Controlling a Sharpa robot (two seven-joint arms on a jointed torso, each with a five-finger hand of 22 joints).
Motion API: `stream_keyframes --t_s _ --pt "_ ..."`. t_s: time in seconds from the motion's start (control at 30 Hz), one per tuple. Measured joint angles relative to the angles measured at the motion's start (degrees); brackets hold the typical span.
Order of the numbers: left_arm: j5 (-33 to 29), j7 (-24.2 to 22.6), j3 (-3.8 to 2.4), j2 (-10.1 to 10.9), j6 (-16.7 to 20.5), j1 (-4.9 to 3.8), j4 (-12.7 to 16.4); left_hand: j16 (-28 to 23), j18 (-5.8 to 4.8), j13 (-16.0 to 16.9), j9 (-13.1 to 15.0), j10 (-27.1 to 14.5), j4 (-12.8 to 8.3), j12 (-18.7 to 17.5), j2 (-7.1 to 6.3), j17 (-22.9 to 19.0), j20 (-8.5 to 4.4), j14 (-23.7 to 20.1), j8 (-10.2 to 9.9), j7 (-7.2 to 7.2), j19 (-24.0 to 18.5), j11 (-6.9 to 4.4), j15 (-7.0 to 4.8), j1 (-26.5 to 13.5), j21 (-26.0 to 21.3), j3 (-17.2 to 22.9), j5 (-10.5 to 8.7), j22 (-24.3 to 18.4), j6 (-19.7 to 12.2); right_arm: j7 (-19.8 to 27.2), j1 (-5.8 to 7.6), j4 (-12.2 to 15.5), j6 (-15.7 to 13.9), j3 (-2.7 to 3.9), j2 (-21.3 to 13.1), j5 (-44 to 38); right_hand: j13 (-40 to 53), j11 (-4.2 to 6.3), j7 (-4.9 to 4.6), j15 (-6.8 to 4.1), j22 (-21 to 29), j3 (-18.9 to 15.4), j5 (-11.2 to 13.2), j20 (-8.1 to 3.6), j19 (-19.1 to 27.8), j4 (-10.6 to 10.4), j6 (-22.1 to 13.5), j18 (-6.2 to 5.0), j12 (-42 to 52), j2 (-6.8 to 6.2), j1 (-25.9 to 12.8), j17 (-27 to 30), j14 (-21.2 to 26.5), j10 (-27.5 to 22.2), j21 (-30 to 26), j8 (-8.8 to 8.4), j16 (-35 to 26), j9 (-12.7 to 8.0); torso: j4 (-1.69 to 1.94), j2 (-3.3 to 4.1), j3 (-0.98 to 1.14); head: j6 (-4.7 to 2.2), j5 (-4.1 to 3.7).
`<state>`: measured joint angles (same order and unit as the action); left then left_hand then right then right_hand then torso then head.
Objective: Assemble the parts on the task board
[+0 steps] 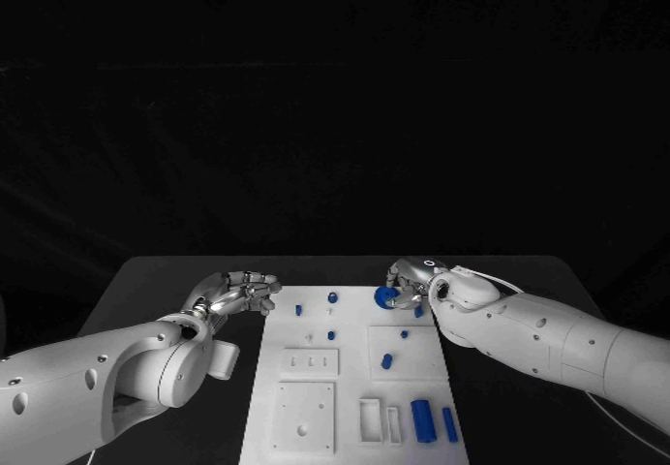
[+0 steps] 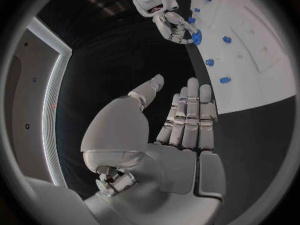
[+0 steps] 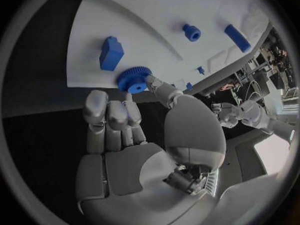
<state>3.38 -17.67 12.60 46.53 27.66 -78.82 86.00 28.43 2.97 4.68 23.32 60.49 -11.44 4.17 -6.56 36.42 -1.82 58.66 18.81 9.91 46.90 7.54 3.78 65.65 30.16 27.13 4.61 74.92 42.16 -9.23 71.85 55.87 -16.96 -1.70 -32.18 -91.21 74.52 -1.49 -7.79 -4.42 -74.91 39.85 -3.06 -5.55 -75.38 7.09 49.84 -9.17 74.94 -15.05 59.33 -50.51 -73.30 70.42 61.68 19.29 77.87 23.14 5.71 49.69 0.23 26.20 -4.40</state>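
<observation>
near the upper right of the white task board (image 1: 280, 431), the right robot hand (image 1: 408, 279) pinches a blue gear (image 1: 387, 296) (toothed rim visible) at the board's edge. left robot hand (image 1: 245, 291) hovers beside the board over the black surface (image 1: 167, 281), fingers extended, holding nothing.

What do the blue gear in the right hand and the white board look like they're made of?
Blue gear: probably matte plastic, with uniform colour and crisp moulded teeth. Task board: likely matte white plastic, smooth with no glare. Right hand pinches the gear.
</observation>
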Motion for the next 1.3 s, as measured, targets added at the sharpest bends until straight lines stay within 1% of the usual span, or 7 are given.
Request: stream_keyframes --t_s 0.3,0.43,0.63,0.87,0.97,1.13,1.3 --pt "0.00 0.01 0.00 -0.02 -0.02 0.00 0.01 0.00 -0.07 0.01 0.00 0.00 0.00 0.00 0.00 -0.01 0.00 0.00 0.00 0.00 0.00 0.00 0.00 0.00 0.00 0.00 0.00 -0.01 0.00 -0.15 -0.09 -0.23 -0.33 0.06 0.30 -0.56 0.15 0.56 1.25 -0.50 0.00 2.63 0.01 0.00 0.00 -0.44 1.29 0.00 0.27 2.07 1.11 -0.31 0.10 0.56 0.44 0.96 -0.27 0.49 -0.01 0.08 0.03 0.14 0.07" --pt "0.00 0.01 0.00 -0.05 -0.04 0.00 -0.01 0.00 -0.17 0.01 0.00 0.00 0.00 0.00 0.00 -0.01 0.00 0.00 0.00 0.00 0.00 0.00 0.00 0.00 0.00 0.00 0.00 -0.01 0.00 -0.61 -0.18 -0.26 -0.81 -0.13 0.50 -1.28 0.35 0.77 1.32 -0.70 0.00 2.46 0.01 0.00 0.00 -0.28 1.36 0.00 0.49 2.07 1.11 -0.49 -0.10 0.77 0.57 0.99 -0.27 0.68 -0.01 0.08 0.04 0.22 0.09" --pt "0.00 0.02 0.00 -0.02 -0.06 0.00 0.01 0.00 0.36 0.01 0.01 0.00 0.00 0.00 0.00 -0.01 0.00 0.00 0.00 0.00 0.00 0.00 0.00 0.00 0.00 0.00 0.00 -0.01 0.00 -1.47 -0.37 -0.28 -1.93 -0.46 0.75 -2.78 0.35 0.87 1.23 -0.71 0.00 2.23 0.00 0.00 0.00 -0.06 1.60 0.00 0.49 0.17 0.48 -0.70 -0.11 0.88 0.88 1.33 -0.48 0.78 -0.04 0.07 0.07 0.43 0.09" --pt "0.01 0.03 0.00 0.02 -0.07 0.00 0.02 0.00 0.36 0.01 0.01 0.00 0.00 0.00 0.00 0.03 0.00 0.00 0.00 0.00 0.00 0.00 0.00 0.00 0.00 0.00 0.00 -0.02 0.00 -2.15 -0.59 -0.06 -3.10 -0.79 0.74 -4.40 0.44 1.06 1.65 -0.99 -0.01 2.47 0.01 -0.09 0.51 0.18 2.65 -0.02 0.75 0.14 0.45 -0.83 -0.18 2.51 0.88 1.12 -0.49 0.52 -0.07 0.02 0.07 0.59 0.09" --pt "0.01 0.03 0.00 0.05 -0.07 0.00 0.03 0.00 0.35 0.01 0.01 0.00 0.00 0.00 0.00 0.03 0.00 0.00 0.00 0.00 0.00 0.00 0.00 0.00 0.00 0.00 0.00 -0.02 0.00 -2.28 -0.65 0.08 -3.32 -0.85 0.69 -4.86 0.44 0.92 1.63 -1.00 -0.04 2.47 0.01 -0.11 0.53 0.18 2.68 -0.02 0.75 0.50 0.81 -0.83 -0.17 2.22 0.88 1.17 -0.49 0.59 -0.08 0.01 0.05 0.62 0.09" --pt "0.01 0.04 0.00 0.08 -0.07 0.00 0.10 0.00 0.32 0.01 0.01 0.00 -0.15 0.00 0.00 0.03 0.00 0.00 0.00 0.00 0.00 0.00 0.00 0.01 0.00 0.15 0.00 0.02 0.00 -2.38 -0.77 0.61 -3.65 -0.91 0.52 -5.27 0.44 1.00 1.82 -1.19 -0.04 4.55 0.41 -0.11 0.54 1.61 2.88 0.00 1.06 2.66 1.83 -1.06 -0.37 2.18 1.23 1.51 -0.77 0.60 -0.08 0.00 0.05 0.63 0.09" --pt "0.02 0.05 0.00 0.10 -0.06 0.00 0.12 0.00 0.15 0.01 0.01 0.00 -0.15 0.00 0.00 0.03 0.00 0.00 0.00 0.00 0.00 0.00 0.00 0.00 0.00 0.15 0.00 0.02 0.00 -2.54 -0.90 1.42 -4.14 -1.00 0.09 -5.51 0.43 1.61 1.82 -1.56 -0.04 4.95 0.47 -0.04 0.62 2.04 2.88 0.00 1.55 3.77 1.60 -1.20 -0.34 2.79 1.23 1.51 -0.77 0.59 -0.08 0.00 0.05 0.58 0.07"
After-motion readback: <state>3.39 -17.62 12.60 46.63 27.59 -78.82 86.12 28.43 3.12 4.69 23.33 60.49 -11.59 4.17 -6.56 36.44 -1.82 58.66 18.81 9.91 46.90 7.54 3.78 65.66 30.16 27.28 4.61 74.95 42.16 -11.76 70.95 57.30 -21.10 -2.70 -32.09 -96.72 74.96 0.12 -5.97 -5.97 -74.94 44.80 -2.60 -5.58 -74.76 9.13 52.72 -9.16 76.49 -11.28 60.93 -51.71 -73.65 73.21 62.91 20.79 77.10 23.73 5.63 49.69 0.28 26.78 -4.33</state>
